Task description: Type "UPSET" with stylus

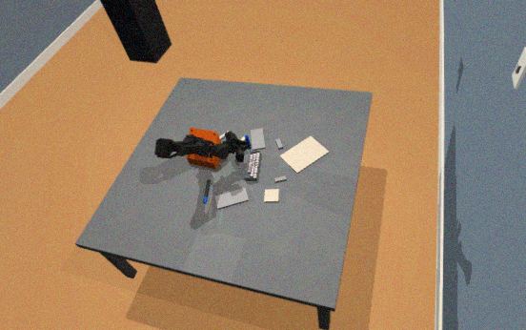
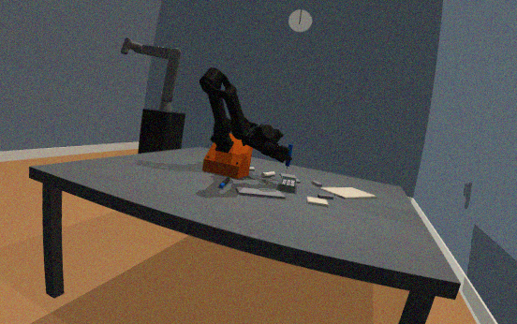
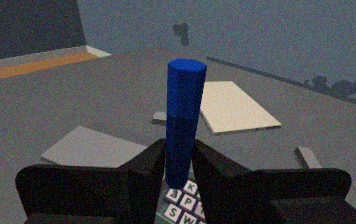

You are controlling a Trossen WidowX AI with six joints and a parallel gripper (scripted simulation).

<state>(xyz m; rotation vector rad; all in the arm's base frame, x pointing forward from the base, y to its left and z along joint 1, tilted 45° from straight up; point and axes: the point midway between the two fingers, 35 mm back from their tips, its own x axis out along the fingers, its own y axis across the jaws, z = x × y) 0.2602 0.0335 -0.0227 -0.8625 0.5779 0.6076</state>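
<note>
My gripper [image 1: 246, 143] [image 2: 288, 160] [image 3: 178, 144] is shut on the blue stylus [image 2: 290, 149] [image 3: 186, 95], which stands nearly upright between the fingertips. The small keyboard [image 1: 253, 166] [image 2: 288, 183] [image 3: 172, 212] has white keys and lies below the gripper. In the exterior view the stylus's lower end is over or near the keyboard's far end. In the wrist view keys marked K, P, S and W show under and beside the stylus. The stylus tip is hidden there, and I cannot tell whether it touches a key.
A blue and black pen [image 1: 207, 192] [image 2: 225, 183] lies near the orange base. Grey slabs [image 1: 257, 138] [image 1: 232, 198] lie beyond either end of the keyboard. A large cream pad [image 1: 305, 154] [image 3: 240, 110], a small cream pad [image 1: 272, 195] and small grey blocks [image 1: 279, 143] [image 1: 280, 179] lie farther out.
</note>
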